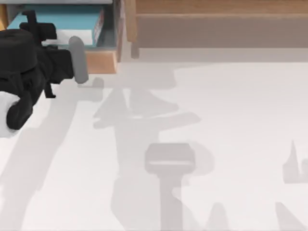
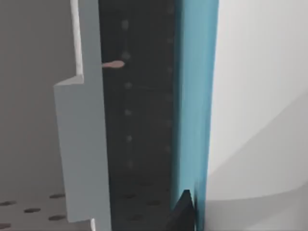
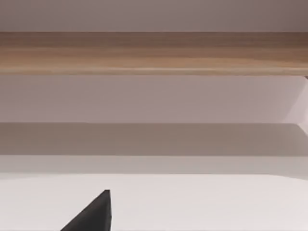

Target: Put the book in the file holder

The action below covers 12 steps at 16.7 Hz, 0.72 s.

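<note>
office-like desk | file holder (image 1: 108,60) | wooden shelf (image 1: 216,24) | rendered

Teal book (image 1: 57,21) inside the tan-lipped file holder (image 1: 103,61)

You find no readable text, label, brand, number or sign anywhere: the book (image 1: 57,21) shows a plain teal cover, the file holder (image 1: 103,61) bare grey panels and tan wood, and the table (image 1: 231,120) a blank white top.
</note>
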Tool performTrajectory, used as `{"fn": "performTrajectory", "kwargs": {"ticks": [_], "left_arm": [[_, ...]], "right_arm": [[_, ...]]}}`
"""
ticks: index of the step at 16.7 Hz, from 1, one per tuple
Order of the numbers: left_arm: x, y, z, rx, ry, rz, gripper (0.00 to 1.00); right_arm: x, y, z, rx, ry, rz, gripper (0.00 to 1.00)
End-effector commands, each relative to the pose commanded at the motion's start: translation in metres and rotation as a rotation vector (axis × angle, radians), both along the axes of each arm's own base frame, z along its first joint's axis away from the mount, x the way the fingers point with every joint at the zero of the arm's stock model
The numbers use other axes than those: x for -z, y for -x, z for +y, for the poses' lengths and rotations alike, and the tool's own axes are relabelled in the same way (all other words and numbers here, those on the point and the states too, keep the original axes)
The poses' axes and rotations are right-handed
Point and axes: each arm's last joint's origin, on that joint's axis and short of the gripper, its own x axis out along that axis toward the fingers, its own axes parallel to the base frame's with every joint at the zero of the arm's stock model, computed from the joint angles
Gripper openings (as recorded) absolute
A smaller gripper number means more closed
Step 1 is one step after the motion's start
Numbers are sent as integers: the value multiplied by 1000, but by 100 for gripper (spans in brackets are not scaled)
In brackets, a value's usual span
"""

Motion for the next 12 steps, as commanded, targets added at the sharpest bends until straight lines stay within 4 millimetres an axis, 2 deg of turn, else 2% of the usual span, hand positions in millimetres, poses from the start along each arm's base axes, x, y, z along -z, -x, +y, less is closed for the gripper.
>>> {"fn": "performTrajectory", "kwargs": {"ticks": [2, 6, 12], "left_arm": [[3, -8, -2, 8, 0, 7, 0], [4, -8, -2, 9, 0, 10, 0], [4, -8, -2, 9, 0, 10, 45]], "right_arm": [[0, 0, 0, 0, 0, 0, 100], [0, 0, 0, 0, 0, 0, 100], [0, 0, 0, 0, 0, 0, 100]]}}
